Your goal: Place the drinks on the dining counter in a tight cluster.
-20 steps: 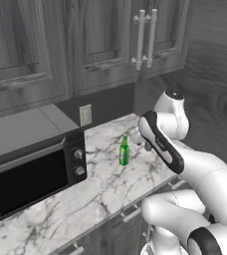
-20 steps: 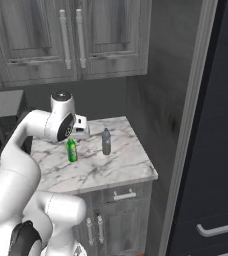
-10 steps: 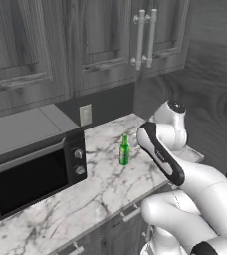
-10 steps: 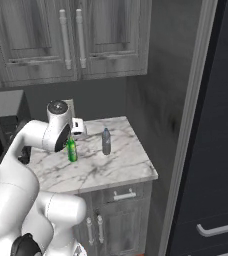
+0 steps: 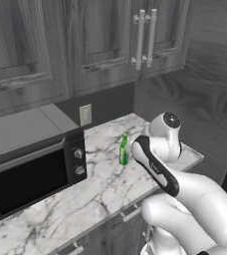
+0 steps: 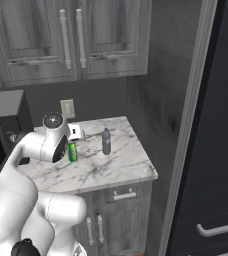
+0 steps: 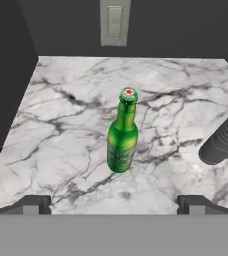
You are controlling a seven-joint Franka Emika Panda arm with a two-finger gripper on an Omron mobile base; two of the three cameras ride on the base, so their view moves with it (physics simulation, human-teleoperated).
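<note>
A: Scanning left to right from the end effector: microwave off to its left, dark side wall looming in the hand view.

B: Dead ahead of the end effector, between the two fingertips' lines: green bottle, upright on the marble worktop, red-marked cap on top. Near, but not touching.

A: Fingers spread wide, nothing between them. No grip yet.

B: Further right of the end effector: grey bottle, ribbed dark side poking into the hand view's right edge. Apart from the green one, also upright.

A: Beyond both, straight past the end effector: wall outlet on the dark backsplash.

B: Progress check?

A: Barely started, by the look of it. Two drinks parked on this worktop beside the microwave, not on any dining counter. Neither lifted.

B: Third drink?

A: Can't place it from here. Dining counter likewise.

B: Step in hand, then?

A: Probably lining up on the green bottle: centred, close, wide open. Left to do: closing in, gripping, lifting, driving over, setting down, then repeating for the others and bunching all tight together.
</note>
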